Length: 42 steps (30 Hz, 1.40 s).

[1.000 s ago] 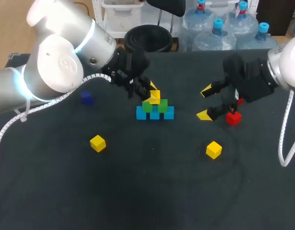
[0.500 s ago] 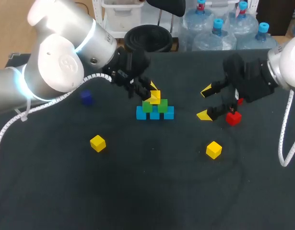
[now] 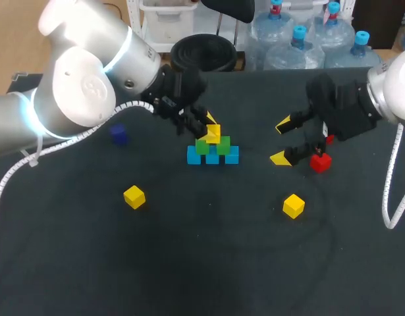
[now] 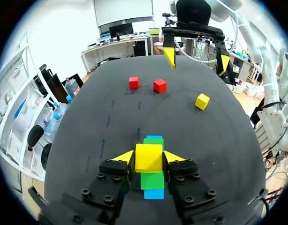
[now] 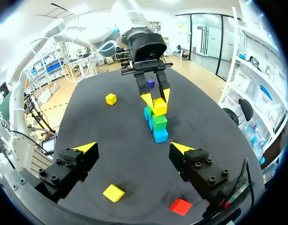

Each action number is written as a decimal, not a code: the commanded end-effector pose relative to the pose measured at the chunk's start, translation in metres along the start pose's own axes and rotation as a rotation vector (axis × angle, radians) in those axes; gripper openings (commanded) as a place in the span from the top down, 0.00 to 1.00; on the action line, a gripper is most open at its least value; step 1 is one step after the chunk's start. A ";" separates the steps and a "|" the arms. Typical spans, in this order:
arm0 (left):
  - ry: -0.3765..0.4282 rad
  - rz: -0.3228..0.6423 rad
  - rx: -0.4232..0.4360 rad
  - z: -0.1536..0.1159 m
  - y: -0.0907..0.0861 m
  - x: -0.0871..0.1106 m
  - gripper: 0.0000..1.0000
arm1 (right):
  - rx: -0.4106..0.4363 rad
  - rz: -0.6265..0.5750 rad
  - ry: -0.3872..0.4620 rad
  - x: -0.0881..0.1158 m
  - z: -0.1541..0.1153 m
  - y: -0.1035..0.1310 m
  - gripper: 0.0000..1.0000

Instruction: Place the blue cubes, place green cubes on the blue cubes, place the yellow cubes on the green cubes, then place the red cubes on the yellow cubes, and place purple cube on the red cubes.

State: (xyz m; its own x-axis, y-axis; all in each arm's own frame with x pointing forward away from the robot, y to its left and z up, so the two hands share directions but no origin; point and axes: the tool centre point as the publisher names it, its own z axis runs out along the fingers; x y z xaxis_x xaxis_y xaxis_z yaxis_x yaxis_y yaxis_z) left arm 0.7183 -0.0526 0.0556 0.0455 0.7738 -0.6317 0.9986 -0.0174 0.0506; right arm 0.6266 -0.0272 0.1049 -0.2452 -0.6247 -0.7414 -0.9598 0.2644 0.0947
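Evidently nothing has shifted over the last second. The left end effector (image 3: pixel 208 128) stays clamped on a yellow cube (image 4: pixel 148 157) just above the centre of the head view, with a finger pressing each side. The cube sits on, or barely over, the green cubes (image 3: pixel 202 146), which rest on the row of blue cubes (image 3: pixel 194 156). The right end effector (image 3: pixel 281 141) likewise hangs unmoved at the right of the frame, its fingers wide apart and empty, with a red cube (image 3: pixel 320 162) just beside its lower tip. The loose yellow cubes (image 3: pixel 134 196) in the lower half and the purple cube (image 3: pixel 119 135) at the left lie where they were. I judge this a pause at placement: the yellow layer has begun and letting go seems due next, while the red and purple layers are not yet started.
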 end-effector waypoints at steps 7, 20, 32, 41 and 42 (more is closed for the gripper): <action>0.004 -0.003 0.004 0.000 0.001 0.001 0.54 | -0.001 -0.001 -0.002 0.000 0.000 0.000 0.00; 0.004 0.000 0.001 -0.001 0.002 0.000 0.62 | -0.001 -0.001 -0.002 0.000 0.000 0.000 0.00; 0.006 0.000 0.001 -0.002 0.002 0.000 0.34 | -0.001 -0.001 -0.002 0.000 0.000 0.000 0.00; 0.006 0.001 -0.005 -0.012 -0.001 -0.002 0.00 | -0.001 -0.001 -0.002 0.000 0.000 0.000 0.00; 0.006 0.000 -0.008 -0.013 -0.002 -0.003 0.00 | -0.001 -0.001 -0.002 0.000 0.000 0.000 0.00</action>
State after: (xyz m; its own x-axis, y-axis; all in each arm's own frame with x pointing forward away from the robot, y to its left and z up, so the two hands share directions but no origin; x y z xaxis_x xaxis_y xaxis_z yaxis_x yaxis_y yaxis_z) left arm 0.7197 -0.0496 0.0629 0.0459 0.7756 -0.6296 0.9984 -0.0152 0.0540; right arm 0.6266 -0.0272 0.1049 -0.2452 -0.6247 -0.7414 -0.9598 0.2644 0.0947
